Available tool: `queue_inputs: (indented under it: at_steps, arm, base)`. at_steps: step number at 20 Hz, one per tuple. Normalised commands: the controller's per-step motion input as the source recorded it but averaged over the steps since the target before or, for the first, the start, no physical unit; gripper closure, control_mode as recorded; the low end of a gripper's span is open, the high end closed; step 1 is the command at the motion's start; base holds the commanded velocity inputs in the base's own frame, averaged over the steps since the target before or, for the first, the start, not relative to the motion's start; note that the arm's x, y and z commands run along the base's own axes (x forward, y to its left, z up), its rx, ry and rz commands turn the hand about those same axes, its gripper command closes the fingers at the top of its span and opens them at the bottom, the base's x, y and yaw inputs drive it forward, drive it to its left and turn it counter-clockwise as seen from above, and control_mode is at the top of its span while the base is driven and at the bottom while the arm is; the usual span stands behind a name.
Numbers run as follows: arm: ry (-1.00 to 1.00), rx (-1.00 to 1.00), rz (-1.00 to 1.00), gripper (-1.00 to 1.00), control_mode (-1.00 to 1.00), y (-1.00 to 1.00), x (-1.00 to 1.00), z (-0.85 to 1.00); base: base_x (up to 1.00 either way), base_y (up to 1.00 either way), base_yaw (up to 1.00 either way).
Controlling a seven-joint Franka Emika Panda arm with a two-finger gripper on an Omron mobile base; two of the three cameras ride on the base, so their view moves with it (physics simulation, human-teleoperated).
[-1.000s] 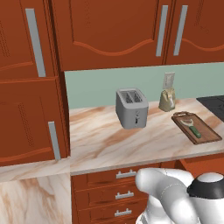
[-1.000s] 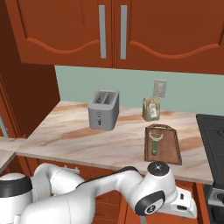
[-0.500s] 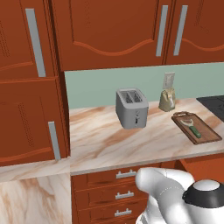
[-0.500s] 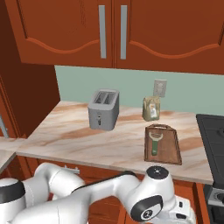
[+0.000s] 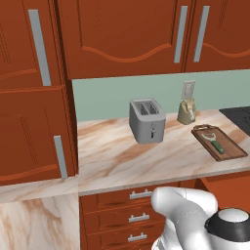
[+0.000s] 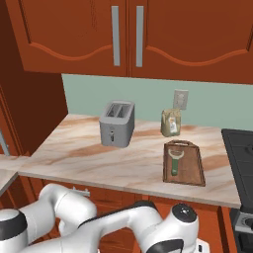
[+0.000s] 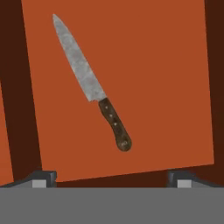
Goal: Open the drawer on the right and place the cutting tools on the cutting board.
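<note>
A knife (image 7: 94,85) with a grey blade and dark brown handle lies flat on the reddish-brown floor of the open drawer (image 7: 162,65). Its handle end points toward my gripper (image 7: 111,178). The gripper hangs above it, open wide, with both fingertips (image 7: 41,177) clear of the knife and nothing between them. On the counter lies the dark brown cutting board (image 5: 229,146) (image 6: 190,168). A green-handled peeler (image 5: 216,143) (image 6: 174,161) rests on the board.
A grey toaster (image 5: 146,120) (image 6: 117,123) stands mid-counter, with a small bag (image 5: 186,111) (image 6: 170,122) by the wall behind the board. A black stove top (image 6: 239,148) borders the counter on the right. Narrow drawer fronts (image 5: 139,215) sit below the counter.
In the base views the arm's dark-capped joint has sunk lower and a little to the right. The gripper has stayed open. The things on the counter have not moved.
</note>
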Motion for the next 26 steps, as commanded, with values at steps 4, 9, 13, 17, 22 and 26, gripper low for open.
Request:
queue_inputs:
  at_steps: [4, 9, 13, 17, 22, 26]
  arm:
    - [-0.04, 0.01, 0.0, -1.0, -1.0, 0.01, 0.18, -0.08]
    - [0.0, 0.0, 0.0, -1.0, -1.0, 0.0, 0.14, -0.16]
    - [0.0, -0.01, 0.02, -1.0, -1.0, 0.0, 0.15, -0.34]
    - [-0.02, -0.01, 0.04, -1.0, -1.0, 0.0, 0.06, -0.42]
    - [0.0, -0.01, 0.06, -1.0, -1.0, -0.12, 0.08, -0.39]
    - [0.0, 0.0, 0.04, -1.0, -1.0, -0.13, 0.08, -0.28]
  base:
    - [0.0, 0.0, 0.0]
    - [0.0, 0.0, 0.0]
    - [0.0, 0.0, 0.0]
    - [0.0, 0.0, 0.0]
    - [0.0, 0.0, 0.0]
    - [0.0, 0.0, 0.0]
